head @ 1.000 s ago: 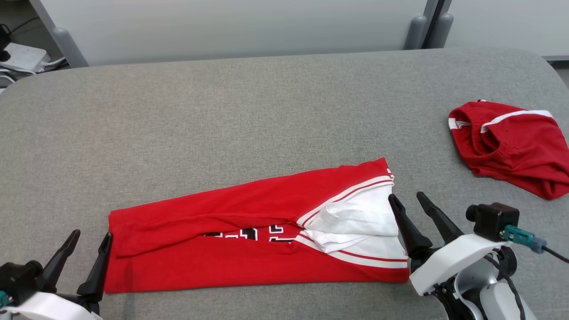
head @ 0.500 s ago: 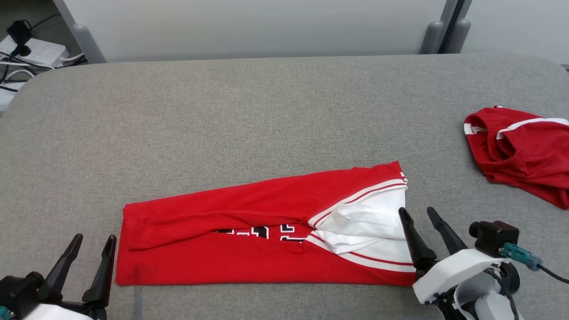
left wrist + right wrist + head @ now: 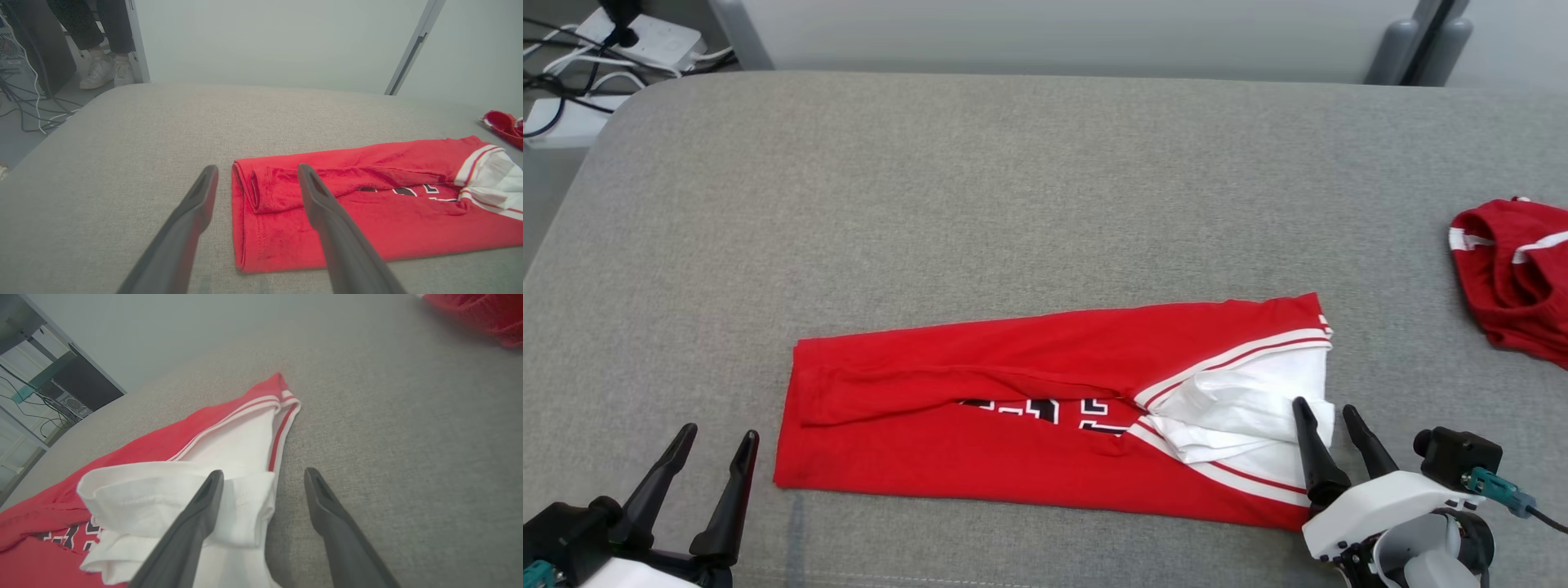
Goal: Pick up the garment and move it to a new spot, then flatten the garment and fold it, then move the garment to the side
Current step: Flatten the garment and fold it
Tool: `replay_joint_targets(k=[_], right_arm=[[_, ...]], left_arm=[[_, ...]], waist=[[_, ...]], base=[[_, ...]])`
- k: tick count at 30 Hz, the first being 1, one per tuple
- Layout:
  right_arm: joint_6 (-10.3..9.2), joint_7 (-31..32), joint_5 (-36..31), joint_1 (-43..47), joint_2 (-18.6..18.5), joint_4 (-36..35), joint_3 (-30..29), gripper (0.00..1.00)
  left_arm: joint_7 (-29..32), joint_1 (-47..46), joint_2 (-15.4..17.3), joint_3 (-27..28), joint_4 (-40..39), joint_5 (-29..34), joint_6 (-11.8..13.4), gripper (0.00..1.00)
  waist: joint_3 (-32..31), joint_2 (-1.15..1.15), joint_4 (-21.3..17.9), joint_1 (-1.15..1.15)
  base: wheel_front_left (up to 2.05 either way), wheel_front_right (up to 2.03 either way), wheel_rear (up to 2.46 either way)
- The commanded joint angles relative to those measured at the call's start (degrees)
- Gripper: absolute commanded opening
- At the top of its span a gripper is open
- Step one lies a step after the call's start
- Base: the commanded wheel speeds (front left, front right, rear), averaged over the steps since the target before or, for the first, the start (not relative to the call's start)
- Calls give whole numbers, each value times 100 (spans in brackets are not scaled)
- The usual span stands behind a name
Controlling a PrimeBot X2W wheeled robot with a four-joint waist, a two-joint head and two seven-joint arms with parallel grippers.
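Roughly folded into a long strip, the jersey (image 3: 1029,425) lies near the table's (image 3: 1013,204) front edge. The left gripper (image 3: 721,431), front-left on the table, and the right gripper (image 3: 1322,405), front-right, are both spread and empty. The cloth looks soft, light and limp, so it will likely sag. Pinch all layers at both short ends.

Item 1: grey fabric-covered worktop (image 3: 1013,188), rounded at the corners.
Item 2: crumpled red cloth with white stripes (image 3: 1515,286), laid at the worktop's far right edge and cut off by the frame.
Item 3: white power strip (image 3: 658,34) with dark cables (image 3: 556,77), seen on the floor beyond the left corner.
Item 4: pale partition panel (image 3: 1054,37), stood behind the worktop.
Item 5: a person's white shoes (image 3: 104,71), seen beside the panel.
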Motion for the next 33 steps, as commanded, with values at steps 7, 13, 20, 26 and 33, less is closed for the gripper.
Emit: replay_joint_targets(k=[7, 13, 20, 26, 33], right_arm=[[-1, -257, 521, -349, -4, 464, 400, 100], [-1, -278, 1047, -554, -4, 838, 1030, 100], [-1, -196, 1447, -780, -4, 1195, 1633, 20], [-1, -318, 1391, -984, -4, 1421, 1633, 0], [-1, -407, 855, -1118, -81, 1518, 943, 0]], left_arm=[[-34, -346, 312, 173, -214, -91, 2, 100], [-34, -390, 367, 183, -258, -132, 2, 100], [-34, -446, 359, 134, -323, -147, 2, 100], [-34, -430, 326, 127, -366, -145, 2, 100], [-34, -378, 277, 93, -404, -154, 2, 100]], waist=[[191, 0, 207, 0], [289, 0, 257, 0], [351, 0, 273, 0], [353, 0, 224, 0], [320, 0, 88, 0]], base=[[0, 0, 0], [0, 0, 0], [0, 0, 0], [0, 0, 0], [0, 0, 0]])
